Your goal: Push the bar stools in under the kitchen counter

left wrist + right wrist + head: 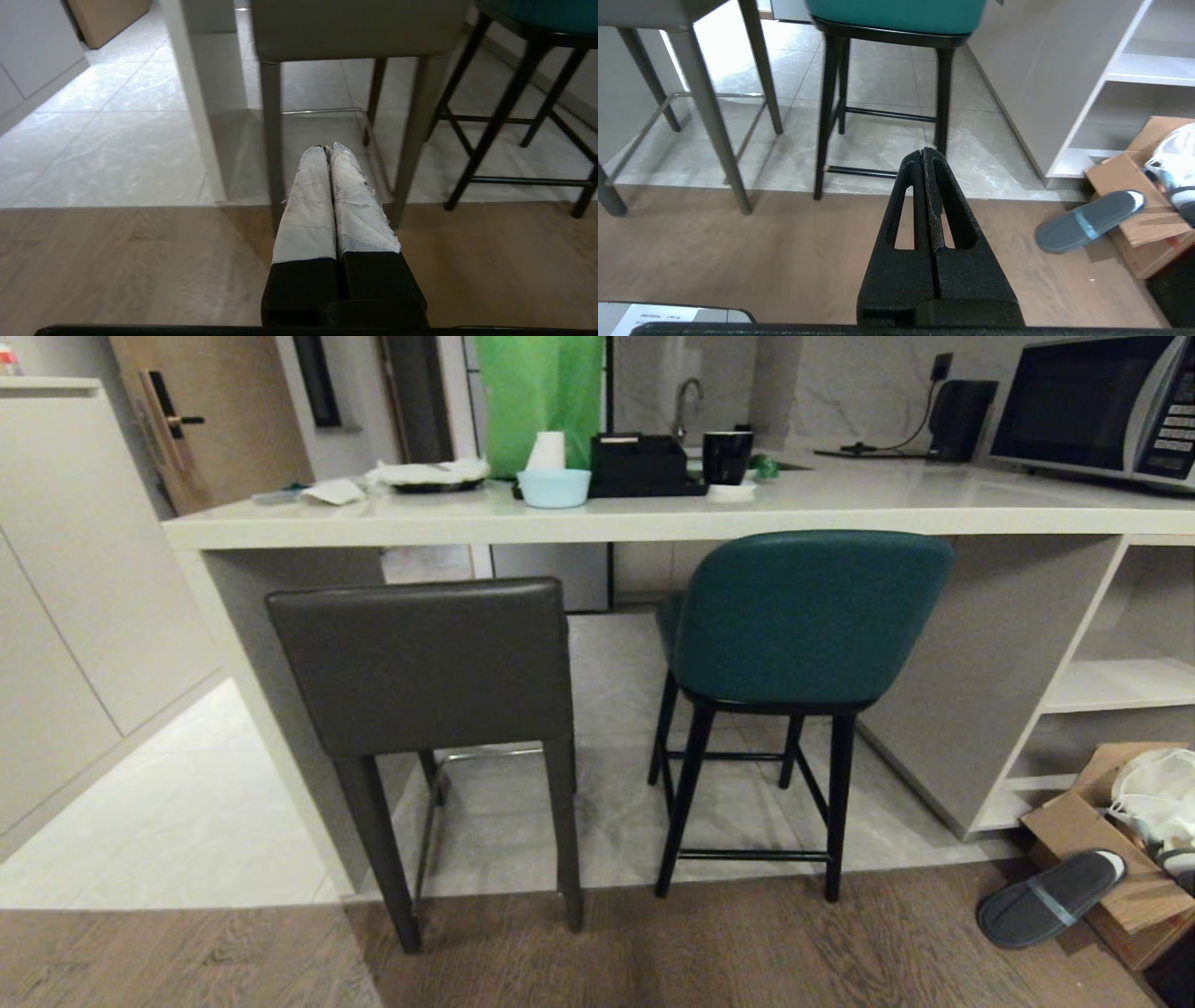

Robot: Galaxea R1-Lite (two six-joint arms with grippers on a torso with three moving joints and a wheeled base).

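Head view: two bar stools stand at the kitchen counter [653, 518], backs toward the camera. Dark grey stool [425, 663] at centre left of the frame; rectangular leather back, straight grey legs, a thin metal footrail between them; its rear legs rest on the wood flooring in the lower part of the frame, its back below the slab edge and in front of it. Teal stool [803, 616] at centre right; rounded padded back, thin black legs with cross rungs; its feet sit about on the seam between tile and wood, and its back top reaches about the level of the slab's underside. Counter is an off-white slab with thick edge, grey panel supports, open white shelving [1120, 686] at right.

Only the head view gives the counter top: light blue bowl [554, 487], black organiser box [639, 467], black mug [726, 457], microwave [1102, 406] at upper right; neither arm appears in it. Cardboard box [1111, 859] and grey slipper [1050, 899] at lower right also show in the right wrist view.

Left wrist view: left gripper [328, 148] at lower centre, white-wrapped fingers pressed together, holding nothing; grey stool's legs lie just beyond the tips toward the upper frame, apart from them; teal stool's black legs at upper right.

Right wrist view: right gripper [923, 151] at lower centre, black fingers closed tip to tip, empty; teal stool directly beyond it in the upper centre, not touching; grey stool's legs at upper left.
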